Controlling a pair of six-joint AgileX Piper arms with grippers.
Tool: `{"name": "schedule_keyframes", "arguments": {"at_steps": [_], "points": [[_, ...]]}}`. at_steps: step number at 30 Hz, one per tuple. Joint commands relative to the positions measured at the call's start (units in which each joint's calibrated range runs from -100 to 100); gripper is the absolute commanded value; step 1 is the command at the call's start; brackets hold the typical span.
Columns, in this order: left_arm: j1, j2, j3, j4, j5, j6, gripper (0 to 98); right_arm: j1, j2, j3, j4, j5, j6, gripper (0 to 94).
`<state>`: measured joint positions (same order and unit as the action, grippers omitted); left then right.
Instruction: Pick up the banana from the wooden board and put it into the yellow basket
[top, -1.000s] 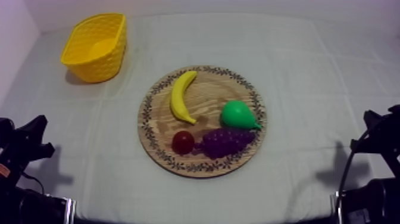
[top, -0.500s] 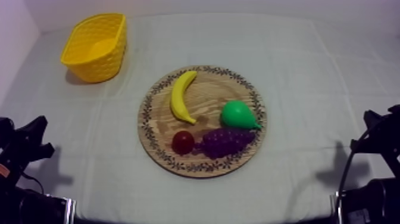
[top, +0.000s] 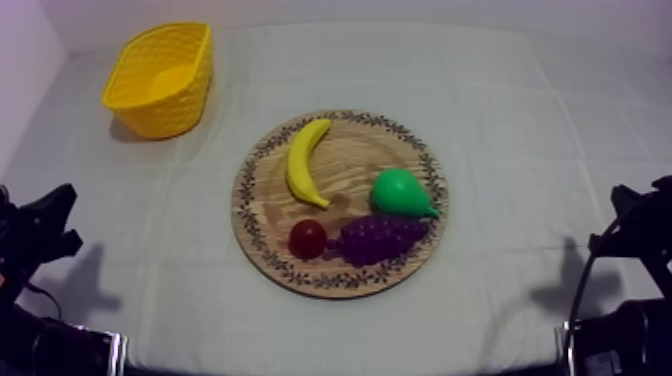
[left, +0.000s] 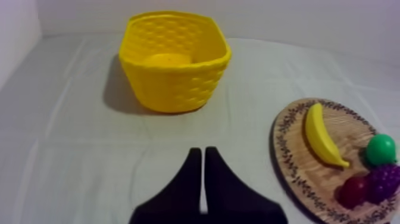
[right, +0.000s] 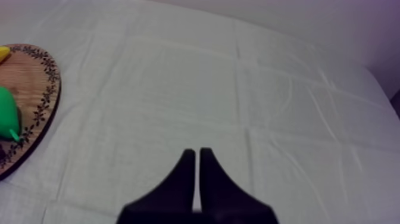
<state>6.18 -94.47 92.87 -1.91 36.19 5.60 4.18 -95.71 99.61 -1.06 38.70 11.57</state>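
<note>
Nothing done yet: banana (top: 306, 160) lies on the wooden board (top: 340, 283), far-left part. The yellow basket (top: 165, 105) sits far left, empty. Both left gripper (left: 204, 151) & right gripper (right: 197, 152) are pinched shut, holding nothing. Grab, carry, drop all to do.

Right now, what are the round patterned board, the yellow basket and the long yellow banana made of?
Round patterned board: wood, matt, grain lines show. Yellow basket: likely moulded plastic, even colour, woven-look dimples. Long yellow banana: probably plastic, smooth with a slight sheen.
</note>
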Motion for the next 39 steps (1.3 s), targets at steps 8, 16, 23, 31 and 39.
{"name": "schedule_keyframes", "arguments": {"at_steps": [8,16,23,31,39], "points": [[5.4,17.1,-18.2,-0.24,1.3,2.8,0.2,0.0,0.0,0.1,0.0,0.0,0.0,0.4],[12.1,32.3,-32.2,-3.09,2.3,9.2,0.5,0.0,0.0,0.1,0.0,0.0,0.0,0.4],[19.0,45.8,-40.7,-6.74,2.8,15.1,0.6,0.0,0.0,0.1,0.0,0.0,0.0,0.4],[24.9,59.0,-50.1,-8.15,10.3,20.0,0.8,0.0,0.0,0.1,0.0,0.0,0.0,0.4],[28.5,67.5,-54.3,-8.12,14.9,23.9,1.0,0.0,0.0,0.1,0.0,0.0,0.0,0.4]]}}
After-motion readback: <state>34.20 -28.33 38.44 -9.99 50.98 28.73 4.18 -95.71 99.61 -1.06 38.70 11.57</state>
